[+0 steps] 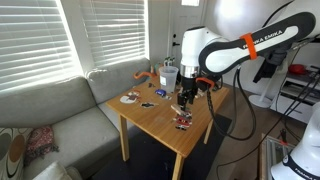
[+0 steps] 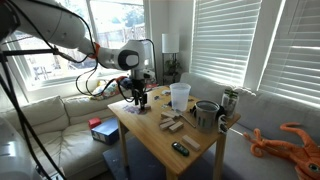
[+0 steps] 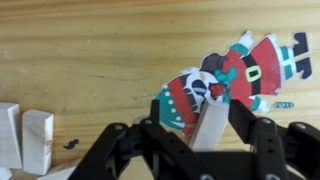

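In the wrist view my gripper (image 3: 202,108) is open over a pale wooden block (image 3: 210,132) between the two black fingers. Just below it on the wooden table (image 3: 90,60) lies a flat red, green and white Christmas figure cut-out (image 3: 245,62). Two more pale wooden blocks (image 3: 36,140) stand to the left. In both exterior views the gripper (image 1: 185,95) (image 2: 140,98) hangs low over the table (image 1: 160,115) (image 2: 150,135).
A clear plastic cup (image 2: 180,95), a metal mug (image 2: 206,114), loose wooden pieces (image 2: 171,123) and a dark remote-like object (image 2: 180,148) lie on the table. A small flat cut-out (image 1: 130,98) sits near the sofa (image 1: 60,120). An orange plush (image 2: 292,140) lies on the sofa.
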`<state>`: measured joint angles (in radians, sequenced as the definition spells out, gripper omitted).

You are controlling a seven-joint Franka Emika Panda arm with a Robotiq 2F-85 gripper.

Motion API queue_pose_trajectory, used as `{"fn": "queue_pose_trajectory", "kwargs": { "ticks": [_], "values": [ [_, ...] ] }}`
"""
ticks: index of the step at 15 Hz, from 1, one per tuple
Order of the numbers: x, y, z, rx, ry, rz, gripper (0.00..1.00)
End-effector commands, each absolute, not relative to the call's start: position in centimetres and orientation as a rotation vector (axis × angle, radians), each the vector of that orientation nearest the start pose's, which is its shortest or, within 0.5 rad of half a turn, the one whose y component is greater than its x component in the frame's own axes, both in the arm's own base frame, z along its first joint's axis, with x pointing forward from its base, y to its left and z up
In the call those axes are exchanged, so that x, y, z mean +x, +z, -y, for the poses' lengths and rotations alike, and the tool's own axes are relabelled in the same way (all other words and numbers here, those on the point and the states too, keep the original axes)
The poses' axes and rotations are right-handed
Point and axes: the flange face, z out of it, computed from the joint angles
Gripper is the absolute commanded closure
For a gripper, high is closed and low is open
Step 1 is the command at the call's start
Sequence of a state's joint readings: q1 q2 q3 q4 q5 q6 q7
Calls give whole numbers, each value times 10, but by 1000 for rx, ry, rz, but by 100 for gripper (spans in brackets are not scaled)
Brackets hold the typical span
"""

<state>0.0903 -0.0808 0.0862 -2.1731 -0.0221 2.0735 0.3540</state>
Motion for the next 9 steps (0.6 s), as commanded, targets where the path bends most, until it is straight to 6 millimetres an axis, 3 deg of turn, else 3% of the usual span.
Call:
{"fn": "queue_pose_trajectory", "kwargs": {
  "ticks": [1, 9],
  "values": [
    [486, 445, -56, -3168, -63, -288, 1],
    [436, 443, 18, -3176, -49, -223, 0]
  ]
}}
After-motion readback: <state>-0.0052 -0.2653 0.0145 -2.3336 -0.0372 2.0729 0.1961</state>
